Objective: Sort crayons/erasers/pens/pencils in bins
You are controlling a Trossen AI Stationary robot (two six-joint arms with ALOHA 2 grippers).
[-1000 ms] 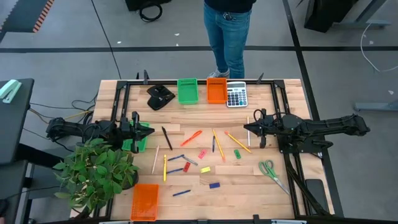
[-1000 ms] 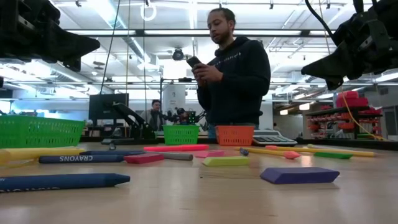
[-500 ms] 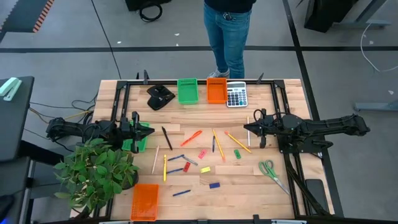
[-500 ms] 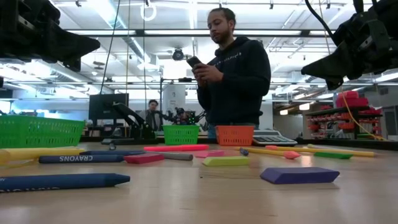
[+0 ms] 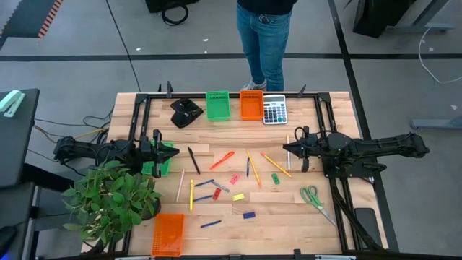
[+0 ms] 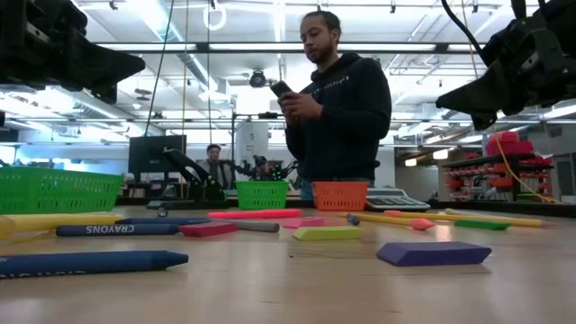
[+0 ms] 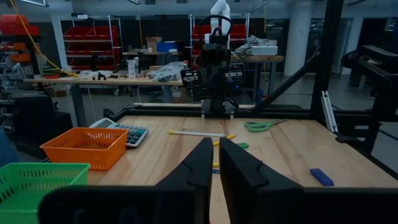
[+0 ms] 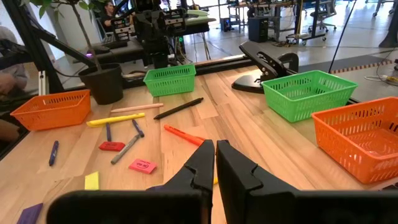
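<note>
Only readable writing here is "CRAYONS" on the dark blue crayon (image 6: 117, 229) lying near the desk's front edge. Loose crayons, erasers (image 5: 238, 197), pens and pencils (image 5: 276, 164) are scattered mid-desk. Green bin (image 5: 218, 105) and orange bin (image 5: 251, 105) sit at the back edge beside the calculator (image 5: 274, 110). Left gripper (image 5: 173, 152) and right gripper (image 5: 290, 146) both hang pinched closed, holding nothing.

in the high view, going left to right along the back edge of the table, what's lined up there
black stapler → green bin → orange bin → grey calculator
</note>
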